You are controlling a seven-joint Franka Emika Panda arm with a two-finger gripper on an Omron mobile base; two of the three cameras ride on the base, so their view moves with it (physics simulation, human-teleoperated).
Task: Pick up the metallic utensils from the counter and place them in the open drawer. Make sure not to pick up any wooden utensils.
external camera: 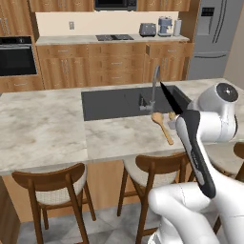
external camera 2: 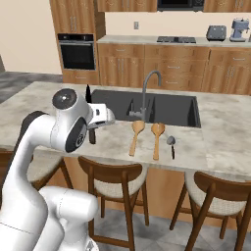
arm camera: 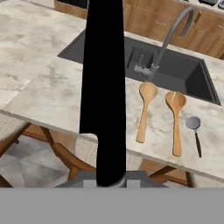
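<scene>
Knife blade [arm camera: 105,87] is filling the middle of my hand view, a black shape running from the bottom edge to the top, so I am reading the tool [external camera 2: 91,128] as closed on the knife's handle, though the fingertips themselves are hidden behind it. In the right base view the tool is sitting at the left centre of the frame, beside the white wrist, with the dark point sticking up above it and the handle end hanging below. In the left base view the same blade [external camera: 171,97] is slanting up and left from the arm, in front of the sink.

On the marble surface [external camera 2: 44,105], the two wooden spoons [external camera 2: 136,136] and [external camera 2: 157,138] are lying side by side just in front of the dark sink [external camera 2: 162,109] and its grey tap [external camera 2: 147,90], bowls toward the sink, handles toward the near edge. Just right of them a small dark utensil with a round grey head [external camera 2: 171,144] is lying flat, near but apart from the right spoon. I am seeing the same trio at the right of the hand view.

Wooden chairs [external camera 2: 115,184] are standing under the near edge. Along the back wall are a stovetop [external camera 2: 176,39] and toaster [external camera 2: 216,32].
</scene>
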